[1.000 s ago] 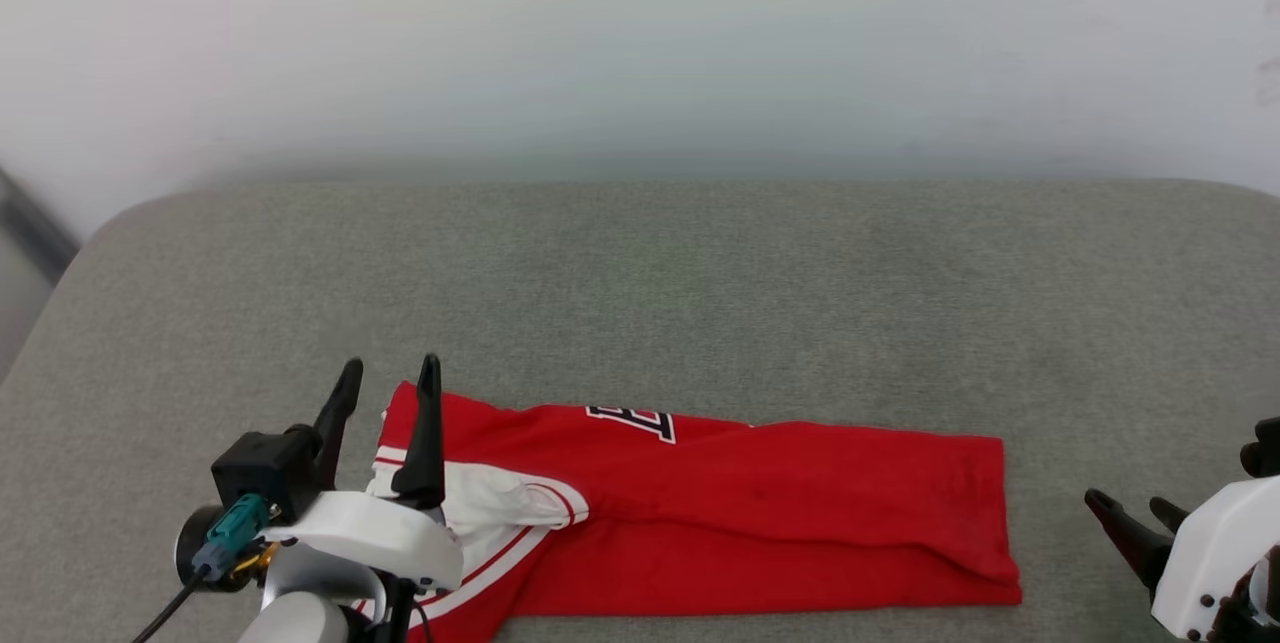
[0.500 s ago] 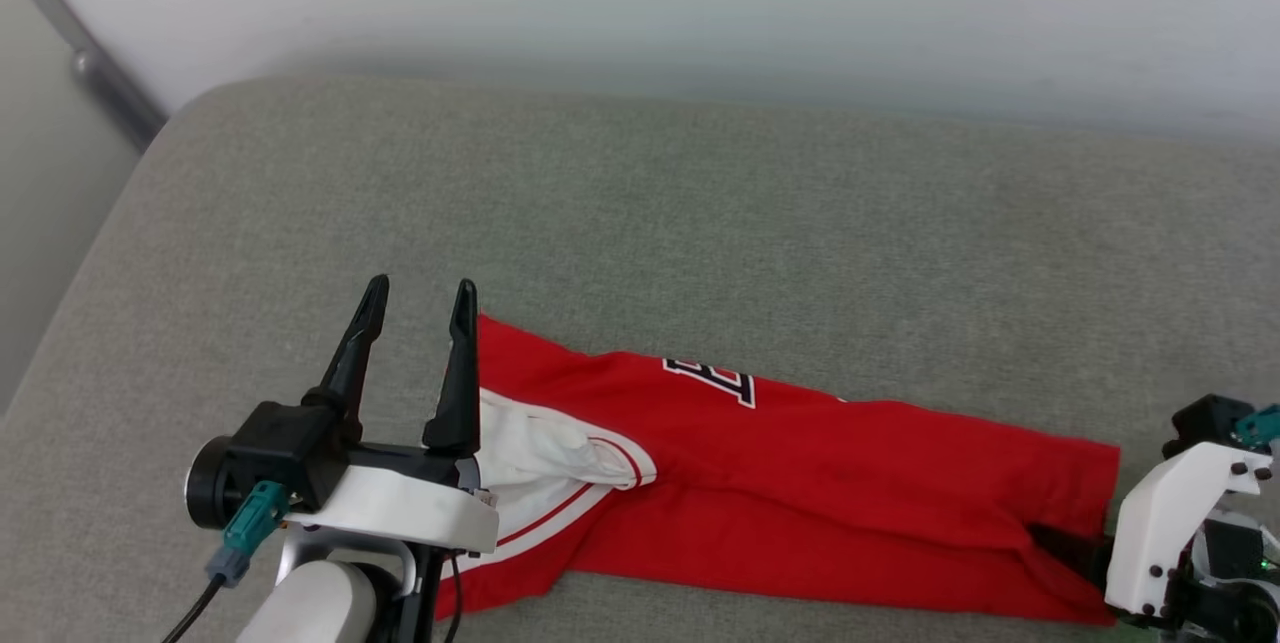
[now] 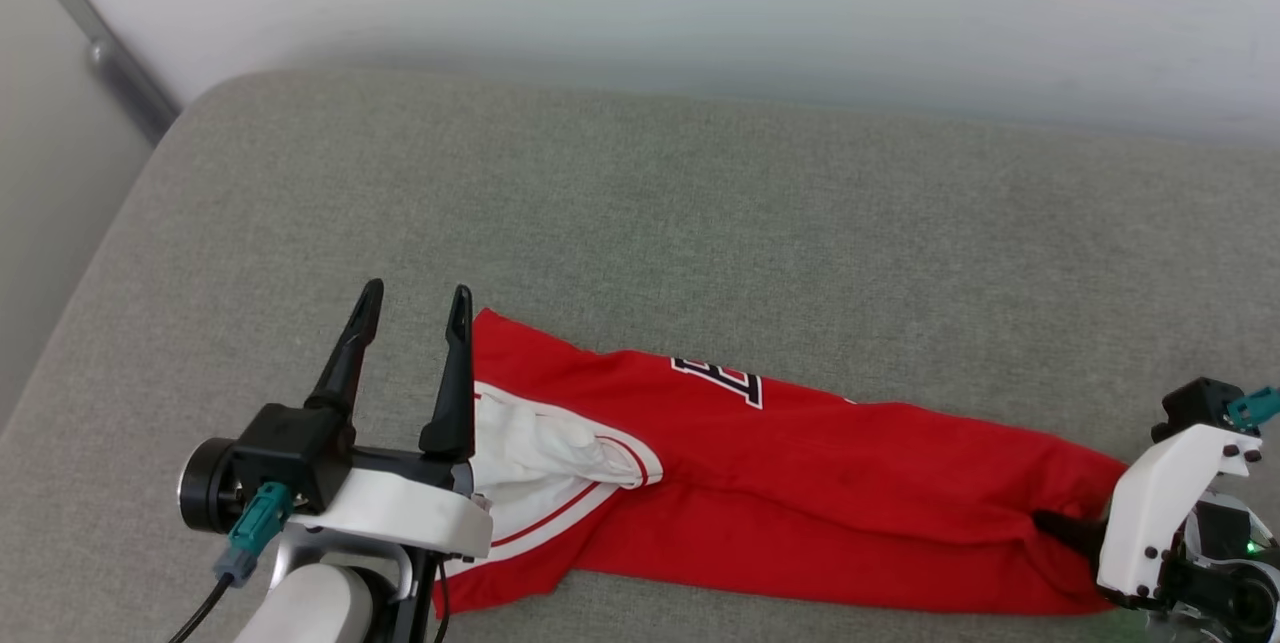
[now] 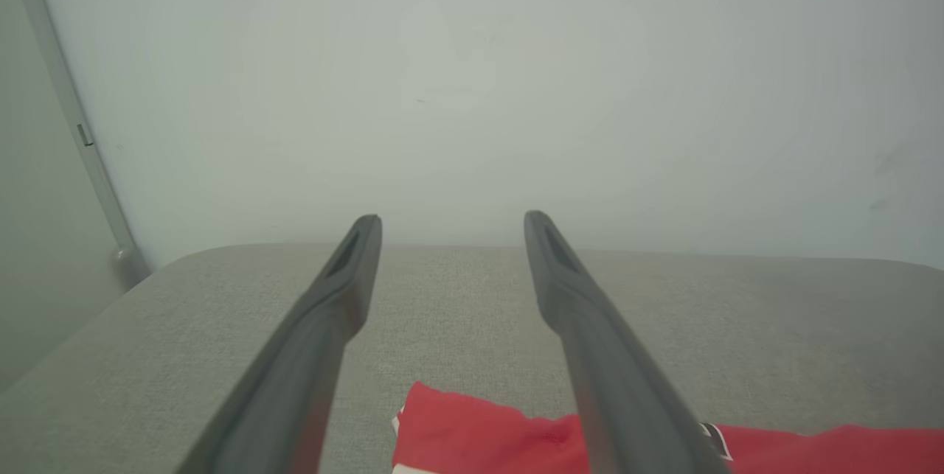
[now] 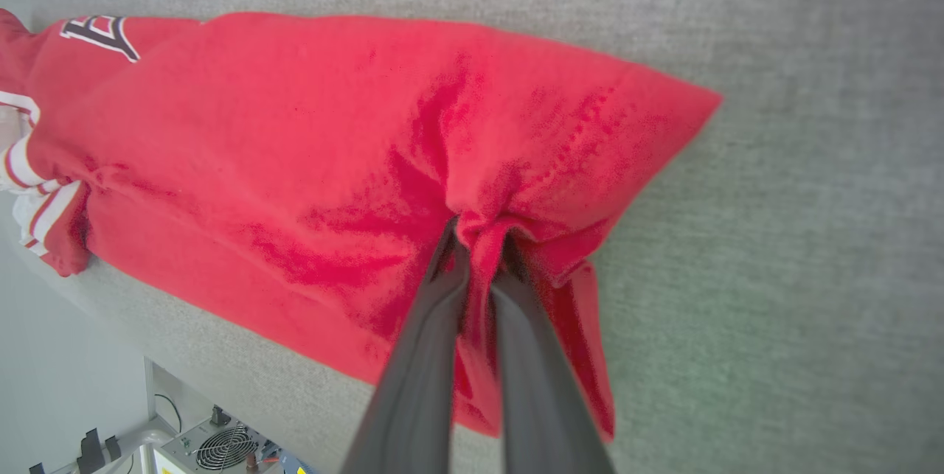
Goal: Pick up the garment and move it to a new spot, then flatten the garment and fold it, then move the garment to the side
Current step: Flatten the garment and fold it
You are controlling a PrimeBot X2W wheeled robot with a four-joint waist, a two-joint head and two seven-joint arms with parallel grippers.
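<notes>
Grey cushion (image 3: 640, 223): right pincer (image 5: 479, 238) clamps garment (image 3: 850, 493) hem, tips buried; left pincer (image 3: 415, 303) gapes empty.

Left gripper (image 3: 416, 289): hanging over the garment's (image 3: 850, 483) sleeve end, fingers (image 3: 340, 373) standing wide apart, pointing forward, gripping nothing.
Right gripper (image 5: 479, 227): pinching bunched cloth at the garment's opposite end, its tips pressing together on it.
Left forearm (image 3: 310, 613): reaching in from the garment's near side.
</notes>
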